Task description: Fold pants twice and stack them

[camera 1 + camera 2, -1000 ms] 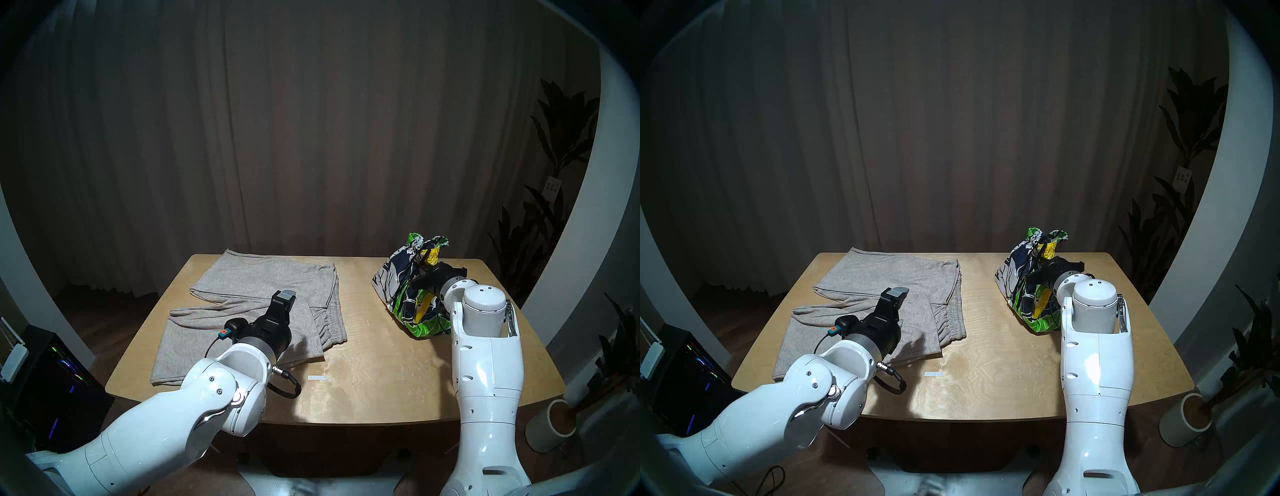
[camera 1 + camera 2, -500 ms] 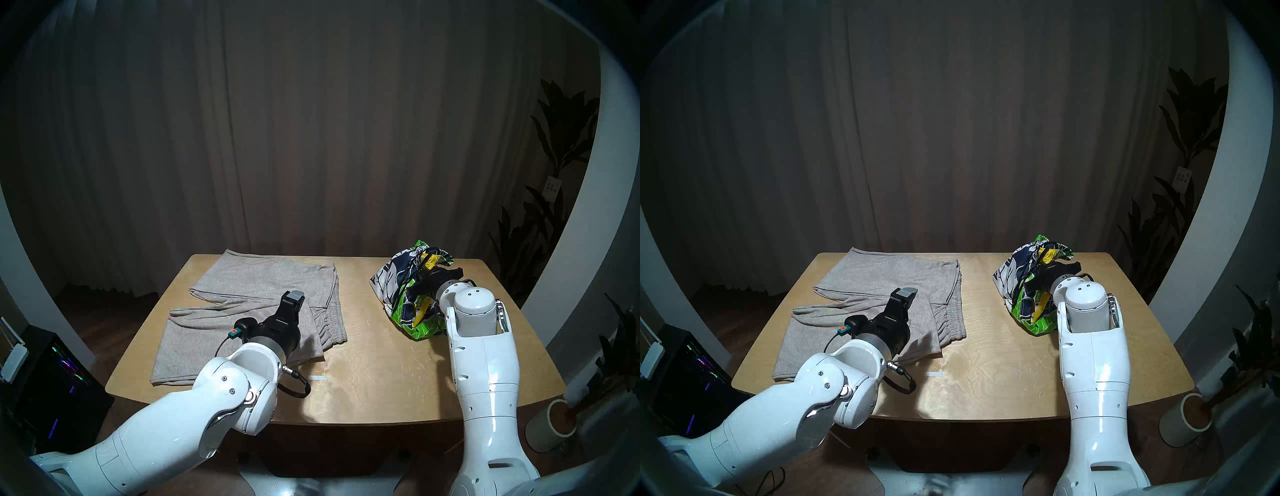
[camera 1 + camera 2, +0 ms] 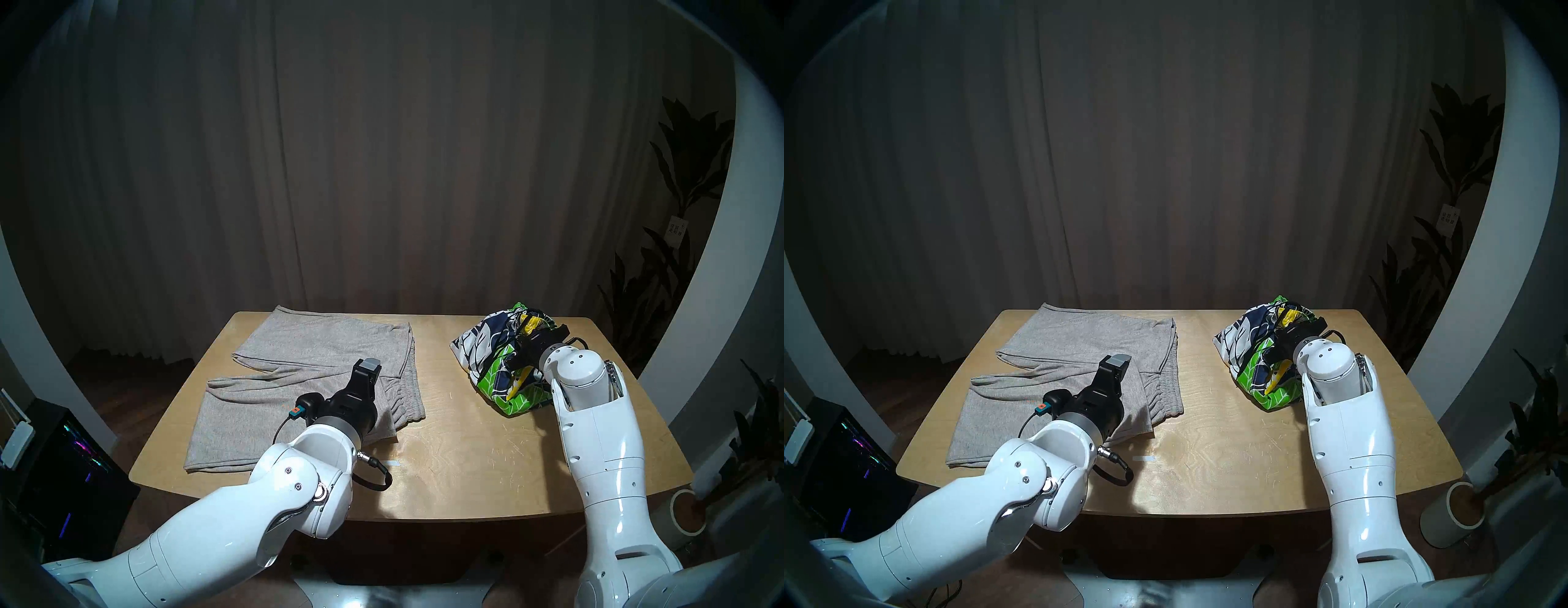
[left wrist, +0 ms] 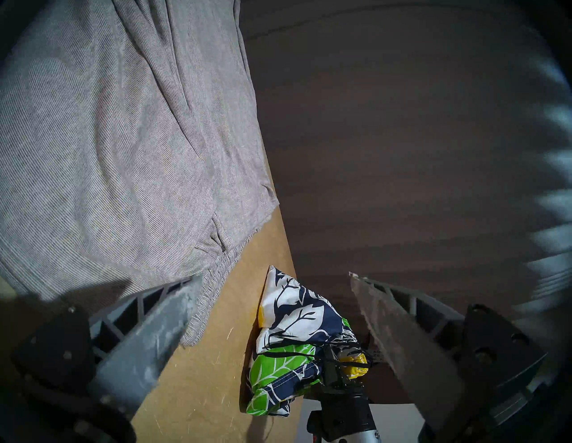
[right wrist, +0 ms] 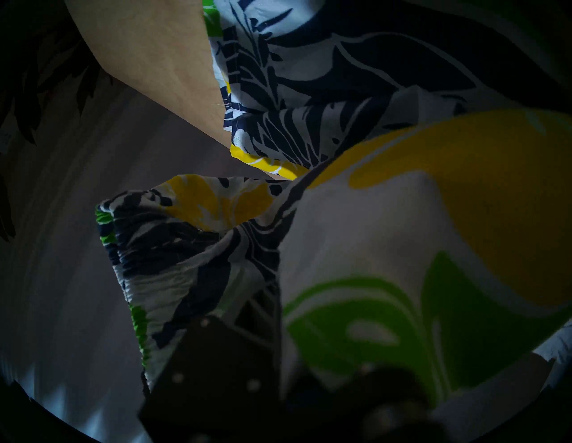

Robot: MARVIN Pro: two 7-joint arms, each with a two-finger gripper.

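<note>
Grey pants (image 3: 314, 373), one, floral shorts (image 3: 488, 352), one, wooden table (image 3: 466, 458)

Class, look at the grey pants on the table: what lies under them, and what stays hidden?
Under the grey pants only the wooden table shows, bare around their edges. The pants lie in overlapping layers, so anything between or beneath them is covered. The left gripper hovers above them, open.

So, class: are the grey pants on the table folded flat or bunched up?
Folded, lying flat. The grey pants rest on the table with layered edges and the gathered waistband at their right.
</note>
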